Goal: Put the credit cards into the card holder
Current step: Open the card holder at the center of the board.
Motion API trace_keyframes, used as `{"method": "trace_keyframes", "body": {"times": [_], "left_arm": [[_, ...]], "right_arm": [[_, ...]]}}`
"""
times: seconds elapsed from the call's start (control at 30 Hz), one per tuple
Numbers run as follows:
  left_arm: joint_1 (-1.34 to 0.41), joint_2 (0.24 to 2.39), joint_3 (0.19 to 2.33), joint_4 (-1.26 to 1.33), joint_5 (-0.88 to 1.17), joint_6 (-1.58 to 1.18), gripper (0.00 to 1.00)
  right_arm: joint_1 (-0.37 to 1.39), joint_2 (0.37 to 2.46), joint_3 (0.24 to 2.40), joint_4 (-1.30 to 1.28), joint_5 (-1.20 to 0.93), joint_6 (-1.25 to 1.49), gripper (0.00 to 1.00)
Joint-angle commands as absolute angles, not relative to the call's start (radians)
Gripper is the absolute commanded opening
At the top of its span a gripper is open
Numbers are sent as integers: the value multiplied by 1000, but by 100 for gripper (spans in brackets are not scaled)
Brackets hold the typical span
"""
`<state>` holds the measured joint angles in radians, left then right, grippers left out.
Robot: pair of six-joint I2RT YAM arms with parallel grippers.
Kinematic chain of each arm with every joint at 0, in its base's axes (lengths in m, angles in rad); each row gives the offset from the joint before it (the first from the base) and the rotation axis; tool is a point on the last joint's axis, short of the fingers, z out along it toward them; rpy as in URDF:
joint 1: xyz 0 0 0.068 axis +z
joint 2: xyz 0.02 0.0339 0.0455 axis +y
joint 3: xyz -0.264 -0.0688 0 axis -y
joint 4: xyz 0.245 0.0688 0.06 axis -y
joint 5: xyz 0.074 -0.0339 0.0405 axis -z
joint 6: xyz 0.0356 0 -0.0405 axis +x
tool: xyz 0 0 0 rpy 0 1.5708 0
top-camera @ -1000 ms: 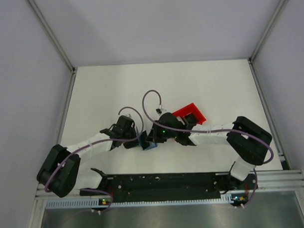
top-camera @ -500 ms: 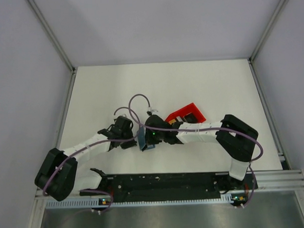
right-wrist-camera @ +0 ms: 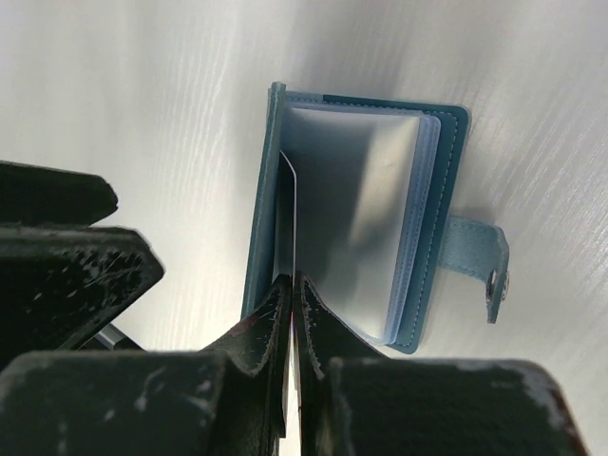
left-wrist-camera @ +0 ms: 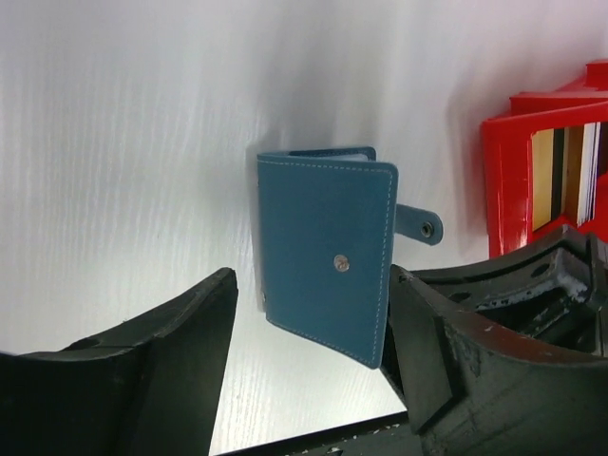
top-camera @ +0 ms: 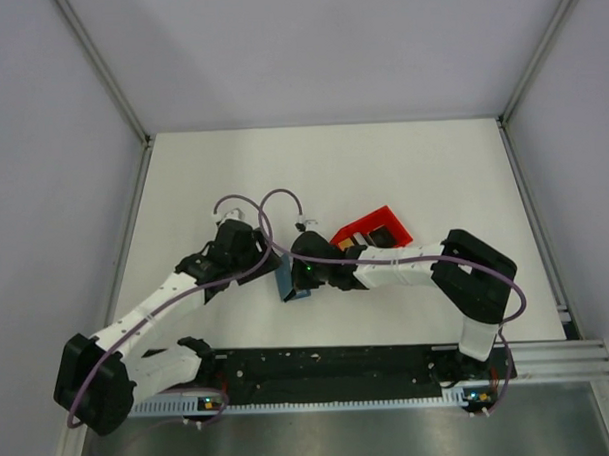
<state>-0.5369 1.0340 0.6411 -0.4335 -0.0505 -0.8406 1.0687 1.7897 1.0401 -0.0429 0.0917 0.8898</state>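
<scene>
The teal-blue card holder (left-wrist-camera: 328, 252) (right-wrist-camera: 356, 223) sits between both arms (top-camera: 292, 286). In the left wrist view its outer cover and snap strap face the camera. In the right wrist view its grey shiny pockets show. My right gripper (right-wrist-camera: 291, 282) (top-camera: 300, 275) is shut on a thin card (right-wrist-camera: 290, 214) seen edge-on, whose far end lies between the cover and the pockets. My left gripper (left-wrist-camera: 312, 285) (top-camera: 262, 259) is open, with a finger on each side of the holder, and I cannot tell whether the right finger touches it. More credit cards (left-wrist-camera: 568, 176) stand in the red bin.
The red bin (top-camera: 373, 229) (left-wrist-camera: 503, 180) lies just right of the card holder, behind my right wrist. Purple cables loop over both wrists (top-camera: 279, 201). A black rail (top-camera: 329, 362) runs along the near edge, and metal frame posts border the white table (top-camera: 433, 173).
My left gripper has opened, let go of the card holder and drawn back up and to the left. My right gripper shifted slightly left with the card, then held still.
</scene>
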Motion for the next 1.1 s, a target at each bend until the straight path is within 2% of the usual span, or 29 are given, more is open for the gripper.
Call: {"method": "trace_keyframes", "body": {"times": [0.0, 0.2, 0.4, 0.63, 0.73, 0.87, 1.07], "left_arm": [[-532, 1117, 719, -397, -68, -888, 70], [-531, 1222, 790, -397, -31, -894, 75], [-532, 1310, 805, -382, -5, -900, 76], [-532, 1390, 810, -396, 37, -893, 70], [-532, 1396, 810, -410, 28, -888, 58], [-532, 1362, 804, -425, 9, -882, 32], [-532, 1304, 789, -425, 31, -838, 9]], "right_arm": [[1074, 1789, 1017, -8, 94, 865, 0], [1074, 1781, 1012, -8, 94, 859, 0], [1074, 1778, 1012, 21, 92, 856, 0], [1075, 1775, 1012, 17, 100, 851, 0], [1074, 1778, 1011, 14, 106, 851, 0], [1074, 1773, 1011, 3, 120, 854, 0], [1074, 1769, 1002, 3, 133, 862, 0]]}}
